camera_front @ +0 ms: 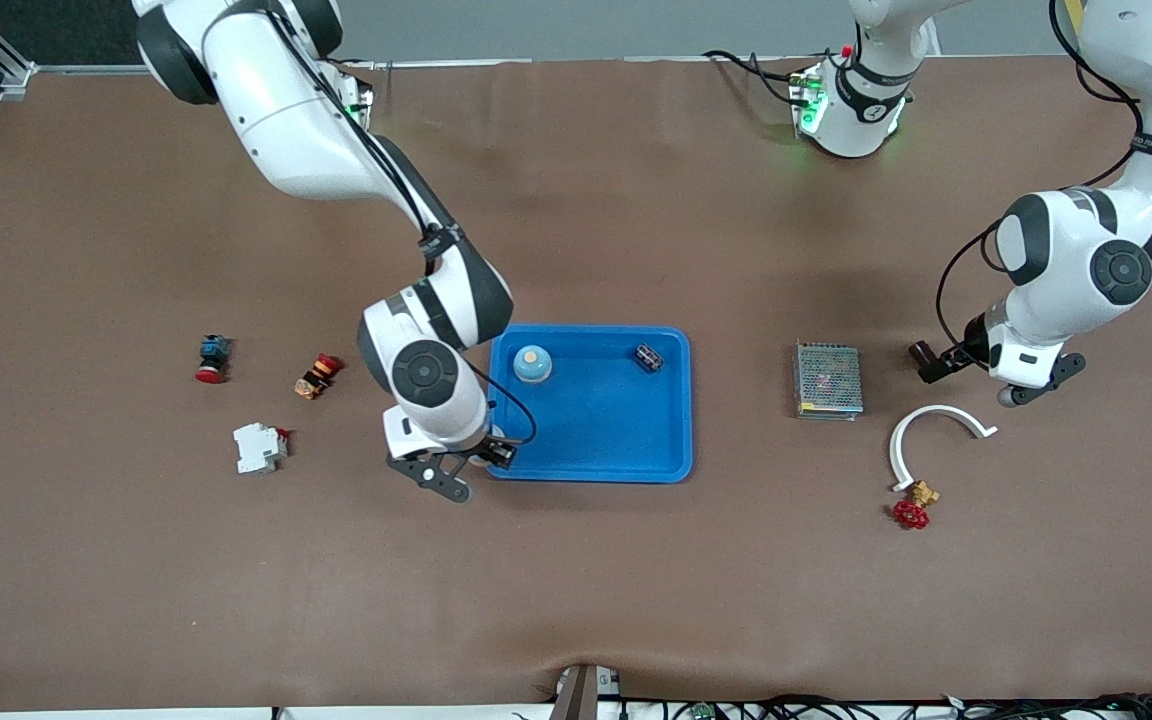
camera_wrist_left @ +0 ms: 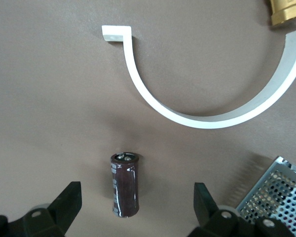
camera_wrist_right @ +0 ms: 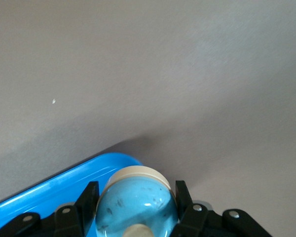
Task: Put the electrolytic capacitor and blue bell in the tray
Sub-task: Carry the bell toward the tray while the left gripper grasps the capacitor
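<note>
A robotics lab bench: brown-matted table (camera_front: 576, 600) under two fixed white arms, strewn with electrical oddments such as a mesh-cased power supply (camera_front: 827, 380), circuit breaker (camera_front: 258, 447), push-button switches (camera_front: 213, 358).

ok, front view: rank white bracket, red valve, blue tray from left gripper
From the left gripper, over the capacitor:
1. white bracket, beside the mesh box.
2. red valve, at the bracket's end.
3. blue tray, mid-table, by the right gripper.
</note>
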`<action>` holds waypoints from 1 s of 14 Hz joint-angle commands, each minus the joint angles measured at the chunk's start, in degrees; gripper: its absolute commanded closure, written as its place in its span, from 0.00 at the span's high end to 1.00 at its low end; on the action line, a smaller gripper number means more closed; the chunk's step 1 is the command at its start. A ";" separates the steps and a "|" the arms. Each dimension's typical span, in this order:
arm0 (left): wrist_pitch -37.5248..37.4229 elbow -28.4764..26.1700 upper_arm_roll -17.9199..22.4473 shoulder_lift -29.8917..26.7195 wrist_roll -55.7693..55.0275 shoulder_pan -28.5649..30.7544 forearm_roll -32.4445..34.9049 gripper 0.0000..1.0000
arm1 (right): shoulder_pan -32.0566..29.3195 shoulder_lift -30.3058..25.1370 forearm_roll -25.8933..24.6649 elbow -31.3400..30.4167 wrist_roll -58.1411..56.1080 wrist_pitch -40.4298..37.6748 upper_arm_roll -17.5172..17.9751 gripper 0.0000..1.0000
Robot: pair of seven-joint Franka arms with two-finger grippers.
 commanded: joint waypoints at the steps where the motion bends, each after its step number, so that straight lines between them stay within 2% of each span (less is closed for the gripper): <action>1: 2.70 -1.53 -0.37 0.67 -0.37 1.31 -0.85 1.00 | 1.63 1.54 -1.12 3.52 3.44 -1.24 -0.50 0.00; 14: 9.21 -3.90 -0.29 4.28 -0.37 1.93 -0.85 1.00 | 5.15 5.05 -0.59 3.34 9.60 -0.97 -0.33 0.00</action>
